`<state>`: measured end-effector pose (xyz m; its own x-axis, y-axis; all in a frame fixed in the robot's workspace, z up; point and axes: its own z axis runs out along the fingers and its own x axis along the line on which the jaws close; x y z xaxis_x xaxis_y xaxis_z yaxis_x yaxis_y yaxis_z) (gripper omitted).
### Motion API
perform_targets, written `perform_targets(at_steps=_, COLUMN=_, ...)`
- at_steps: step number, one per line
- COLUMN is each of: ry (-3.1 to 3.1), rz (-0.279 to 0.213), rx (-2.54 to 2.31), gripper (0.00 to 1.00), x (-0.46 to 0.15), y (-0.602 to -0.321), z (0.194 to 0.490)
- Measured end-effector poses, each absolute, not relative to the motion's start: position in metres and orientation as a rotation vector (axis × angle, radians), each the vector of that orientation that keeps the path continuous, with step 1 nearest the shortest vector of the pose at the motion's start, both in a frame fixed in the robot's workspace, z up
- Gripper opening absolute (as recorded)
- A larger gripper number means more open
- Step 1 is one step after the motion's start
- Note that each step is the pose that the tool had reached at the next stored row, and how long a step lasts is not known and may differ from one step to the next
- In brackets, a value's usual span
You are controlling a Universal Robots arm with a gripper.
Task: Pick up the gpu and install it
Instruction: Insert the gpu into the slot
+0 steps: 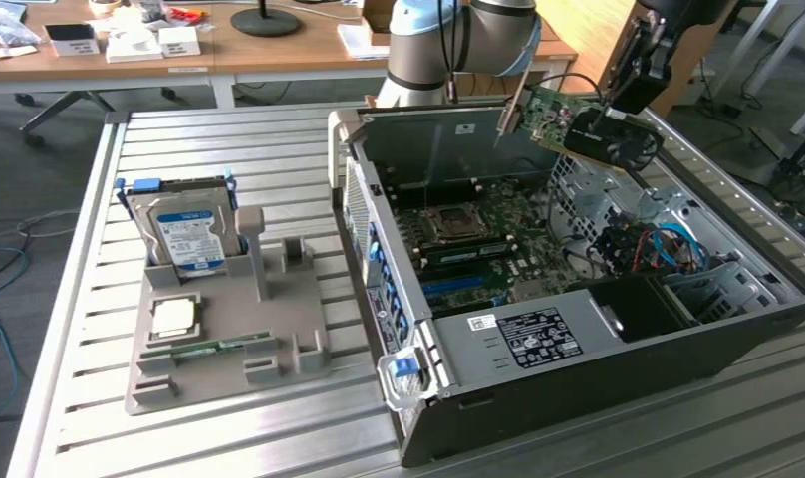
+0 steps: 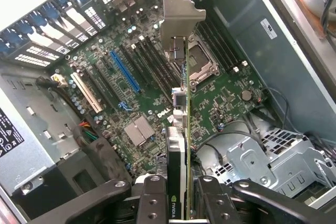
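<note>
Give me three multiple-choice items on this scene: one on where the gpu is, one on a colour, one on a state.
1. Where is the gpu?
A. flat on the slatted table
B. in the air above the open computer case
C. seated in a motherboard slot

2. What colour is the label on the hard drive?
A. red
B. yellow
C. blue and white

3. How do the jaws of the gripper stand?
A. closed on the gpu
B. open and empty
C. closed on the hard drive

Answers:
1 B, the card hangs over the case opening.
2 C, the label shows blue and white.
3 A, the wrist view shows the card's edge clamped between them.
</note>
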<state>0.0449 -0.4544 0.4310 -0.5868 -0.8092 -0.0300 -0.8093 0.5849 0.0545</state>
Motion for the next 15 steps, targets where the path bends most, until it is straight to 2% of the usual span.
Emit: perform_targets(at_steps=15, ry=2.761, rz=0.098, rx=-1.494, gripper=0.27, x=0.0449, y=-0.4544, z=0.4309)
